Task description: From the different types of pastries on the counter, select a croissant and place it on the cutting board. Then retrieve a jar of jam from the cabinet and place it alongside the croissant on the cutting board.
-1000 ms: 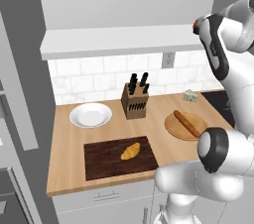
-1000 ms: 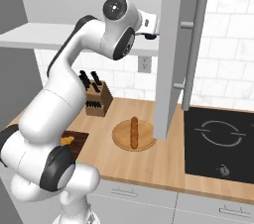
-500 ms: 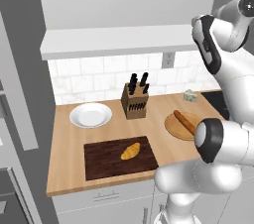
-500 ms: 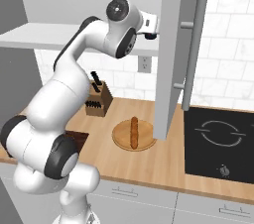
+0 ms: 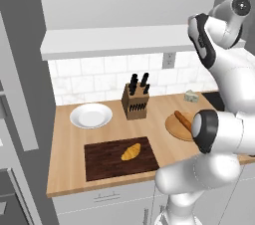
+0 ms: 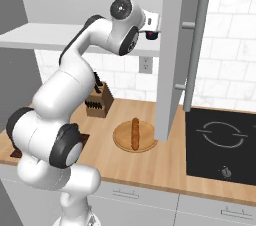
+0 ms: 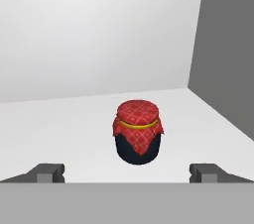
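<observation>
While the small golden-orange crescent croissant (image 5: 130, 152) lies on the large dark brown rectangular wooden cutting board (image 5: 102, 162), at roughly 7 o'clock from the dark knife block (image 5: 135, 100), the first half of the task reads as done. Over the last second the white arm's elbow has swung across the left base view, while the hand stays up at the pale grey wall cabinet (image 5: 114, 45); I judge this a reach for the jam.

From the hand camera, the two-finger gripper (image 7: 133, 173) stands spread wide and empty, tips at 8 and 4 o'clock of the small squat dark jar of jam with its red cloth lid (image 7: 138, 131). Jar is upright on the white shelf floor, ahead of the tips and apart from them, centred between.

Clearance: bare shelf all round the jar; a grey side wall rises at 2 o'clock, well apart. The open cabinet door (image 6: 175, 55) hangs just beside the wrist in the right base view, the nearest edge to mind when pulling out.
</observation>
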